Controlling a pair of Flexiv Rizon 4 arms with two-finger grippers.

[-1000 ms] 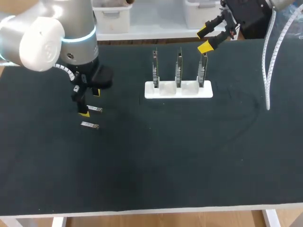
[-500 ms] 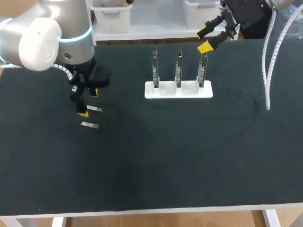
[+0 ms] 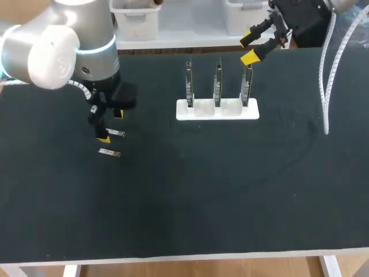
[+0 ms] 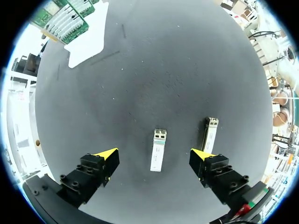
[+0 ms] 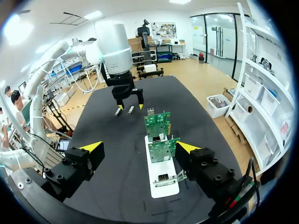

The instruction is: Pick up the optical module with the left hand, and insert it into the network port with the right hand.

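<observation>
Left hand (image 4: 154, 155), spread, straddles a module (image 4: 158, 150) lying untouched on the surface (image 3: 230, 190); second module (image 4: 210, 134) lies just beside. Right hand (image 5: 139, 146), spread, hangs near the board rack (image 5: 163, 182).

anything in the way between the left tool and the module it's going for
Nothing visible does. The optical module lies bare on the table between the left tool's open fingers. A second module lies just beside one finger, not in the path.
</observation>
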